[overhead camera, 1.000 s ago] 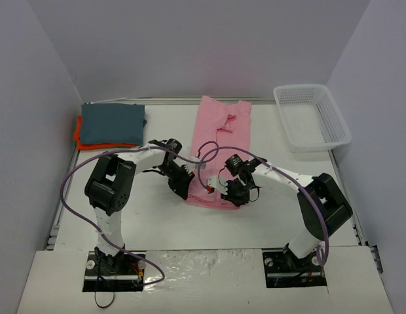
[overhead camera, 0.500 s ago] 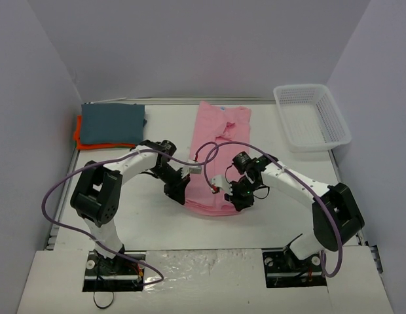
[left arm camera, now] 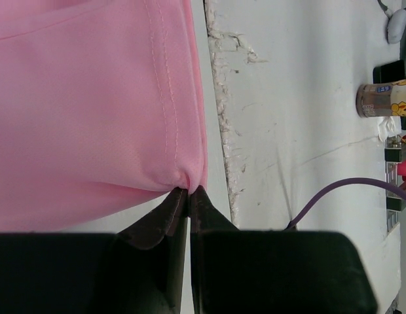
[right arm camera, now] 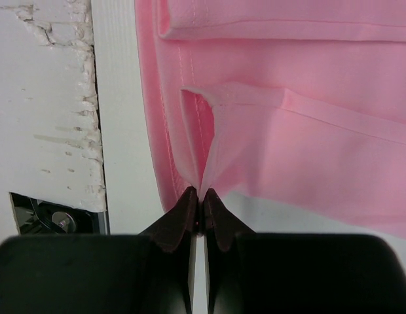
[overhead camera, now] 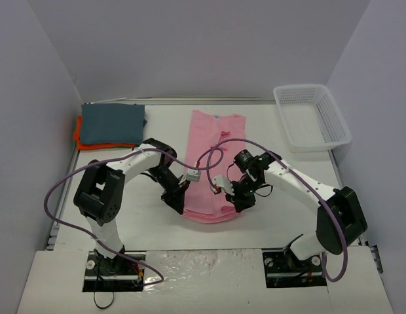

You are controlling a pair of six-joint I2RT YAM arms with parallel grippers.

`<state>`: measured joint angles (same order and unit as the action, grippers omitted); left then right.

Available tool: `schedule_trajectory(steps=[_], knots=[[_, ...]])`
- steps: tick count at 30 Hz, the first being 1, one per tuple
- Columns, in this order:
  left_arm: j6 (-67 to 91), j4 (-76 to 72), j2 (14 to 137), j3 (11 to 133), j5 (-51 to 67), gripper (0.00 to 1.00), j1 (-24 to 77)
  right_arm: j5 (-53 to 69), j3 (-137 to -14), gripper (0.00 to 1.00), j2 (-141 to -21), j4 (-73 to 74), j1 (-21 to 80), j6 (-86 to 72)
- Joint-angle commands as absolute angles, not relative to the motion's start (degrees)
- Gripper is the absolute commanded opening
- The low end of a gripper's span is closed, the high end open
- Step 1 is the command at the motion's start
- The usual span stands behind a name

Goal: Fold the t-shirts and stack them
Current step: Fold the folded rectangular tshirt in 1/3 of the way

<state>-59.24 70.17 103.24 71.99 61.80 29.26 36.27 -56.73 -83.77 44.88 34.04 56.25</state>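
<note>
Overhead first. The pink t-shirt (overhead camera: 216, 131) lies as a long strip down the middle of the tabletop (overhead camera: 144, 226), already folded narrow, with its lower end towards the near edge. The left gripper (overhead camera: 179, 199) and right gripper (overhead camera: 237, 199) sit at the two near corners of that strip. The dark blue-grey t-shirt (overhead camera: 111, 123) is folded on top of the orange t-shirt (overhead camera: 78, 139) at the far left corner. A white mesh basket (overhead camera: 312, 89) stands at the far right corner.

Left wrist view: the jaws are pinched together on the very corner of the pink cloth, which puckers at the fingertips (left arm camera: 171, 212). A double-stitched hem (left arm camera: 169, 85) runs along the edge. The weave is fine and matt.

Right wrist view: the jaws are likewise clamped on a thin pinch of pink cloth, pulled up into a small peak. Several flat layers and a stitched seam (right arm camera: 190, 72) show beside it.

Judgement: the cloth is light, limp and not slippery. It will sag between the two holds and drape where it is laid. Corner holds on the hem suit it, as the stitching gives the pads some bulk. A thin pinch may catch only the top layer, so the layers underneath could lag.
</note>
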Motion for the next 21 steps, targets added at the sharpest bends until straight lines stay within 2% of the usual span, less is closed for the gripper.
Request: schedule_trajectory(steps=[1, 7, 21], knots=[[-65.3, 74.4, 102.1, 75.4, 64.9, 0.02, 30.1, 37.3, -59.5, 0.0, -83.7, 48.9, 33.1, 56.2], [-57.3, 69.8, 101.8, 79.4, 60.0, 0.02, 29.5, 37.1, -61.7, 0.0, -84.9, 48.6, 31.9, 57.1], [-44.1, 55.6, 97.9, 79.1, 49.8, 0.02, 28.7, 34.5, -67.7, 0.0, -88.0, 48.6, 27.2, 58.9]])
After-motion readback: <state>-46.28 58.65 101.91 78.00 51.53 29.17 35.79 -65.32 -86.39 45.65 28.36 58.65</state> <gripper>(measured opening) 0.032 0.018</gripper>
